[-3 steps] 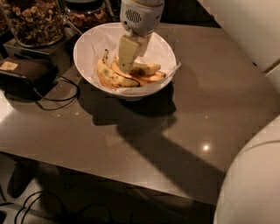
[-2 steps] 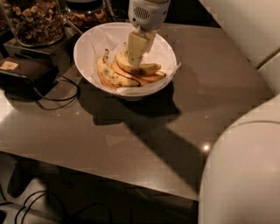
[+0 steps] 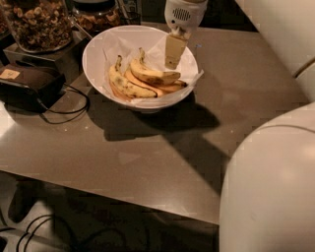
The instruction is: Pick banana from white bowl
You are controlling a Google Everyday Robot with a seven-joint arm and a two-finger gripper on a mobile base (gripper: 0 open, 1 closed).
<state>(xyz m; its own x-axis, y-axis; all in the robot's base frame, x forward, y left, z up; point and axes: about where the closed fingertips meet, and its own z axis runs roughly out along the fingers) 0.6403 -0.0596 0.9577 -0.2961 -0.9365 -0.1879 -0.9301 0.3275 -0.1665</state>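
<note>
The white bowl (image 3: 96,51) stands at the back of the table, lined with crumpled white paper. Several bananas lie in it. The plump yellow banana (image 3: 151,75) with light brown speckles lies on top, in the middle. A darker spotted banana (image 3: 124,86) lies to its left, and slimmer orange-tinted ones (image 3: 173,87) lie on the right. My gripper (image 3: 171,64) hangs from its white wrist (image 3: 183,15) over the bowl's right half. Its tip is just above the right end of the plump banana, and it holds nothing.
Glass jars of nuts (image 3: 37,22) (image 3: 96,15) stand behind the bowl at the back left. A dark device (image 3: 27,83) with cables (image 3: 69,110) lies to the left. The table's front edge (image 3: 123,202) runs across below. My white body (image 3: 268,187) fills the lower right.
My gripper has moved right and slightly back, from the middle of the banana pile to the bowl's right side. The bananas have not moved.
</note>
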